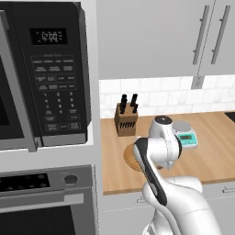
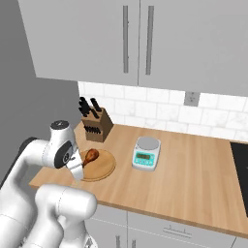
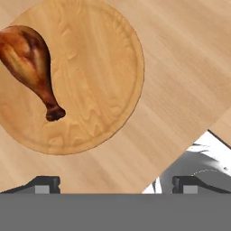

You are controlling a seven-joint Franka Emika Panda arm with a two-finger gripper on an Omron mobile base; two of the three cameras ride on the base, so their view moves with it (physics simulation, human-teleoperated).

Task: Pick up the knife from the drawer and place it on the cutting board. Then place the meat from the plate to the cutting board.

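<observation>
The meat (image 3: 27, 54), a browned drumstick, lies on a round wooden plate (image 3: 131, 81) on the light wooden counter. In the right base view the meat (image 2: 90, 155) rests on the plate's (image 2: 104, 169) left part, close to the counter's front left corner. My gripper (image 3: 116, 184) hangs above the plate's near edge, looking down on it; its jaws stand wide open with nothing between them. The arm hides most of the plate (image 1: 130, 156) in the left base view. The knife and the cutting board are out of view.
A knife block (image 2: 94, 123) stands behind the plate by the wall, and a white kitchen scale (image 2: 146, 154) to its right. A microwave (image 1: 46, 73) over an oven closes off the left. Wall cabinets hang overhead. A dark cooktop (image 2: 240, 164) lies far right.
</observation>
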